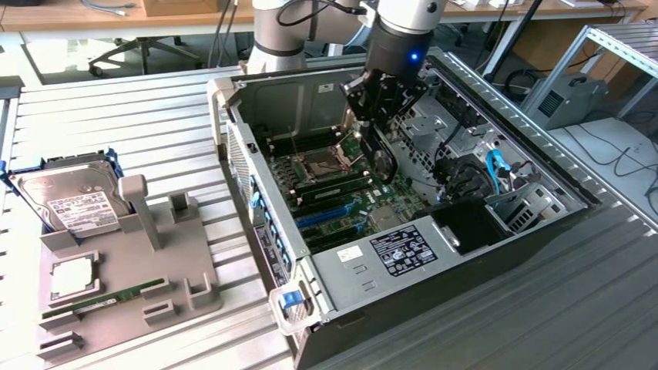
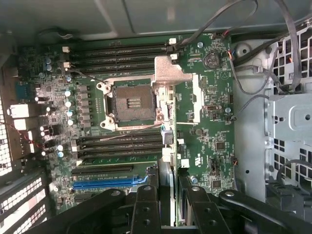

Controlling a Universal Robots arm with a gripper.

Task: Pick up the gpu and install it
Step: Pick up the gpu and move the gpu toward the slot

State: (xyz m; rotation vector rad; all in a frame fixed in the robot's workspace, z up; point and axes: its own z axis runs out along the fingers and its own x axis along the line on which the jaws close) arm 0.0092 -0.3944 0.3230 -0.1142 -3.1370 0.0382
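My gripper (image 1: 377,116) reaches down into the open computer case (image 1: 340,270) and is shut on the gpu (image 1: 383,160), a dark flat card that hangs on edge below the fingers, just above the green motherboard (image 1: 340,193). In the wrist view the gpu (image 2: 167,178) shows edge-on between the black fingers (image 2: 145,207), with a silvery strip along it. It hovers beside the blue expansion slot (image 2: 107,183) and the black slot above it, past the empty processor socket (image 2: 129,102). I cannot tell whether the card touches the board.
Drive cage (image 2: 287,117) and loose cables (image 2: 243,73) crowd one side of the case; a blue cable (image 1: 494,173) runs there too. On the exterior view's left a grey holder (image 1: 154,262) carries a hard drive (image 1: 72,200), a processor (image 1: 74,276) and a green memory stick (image 1: 103,299).
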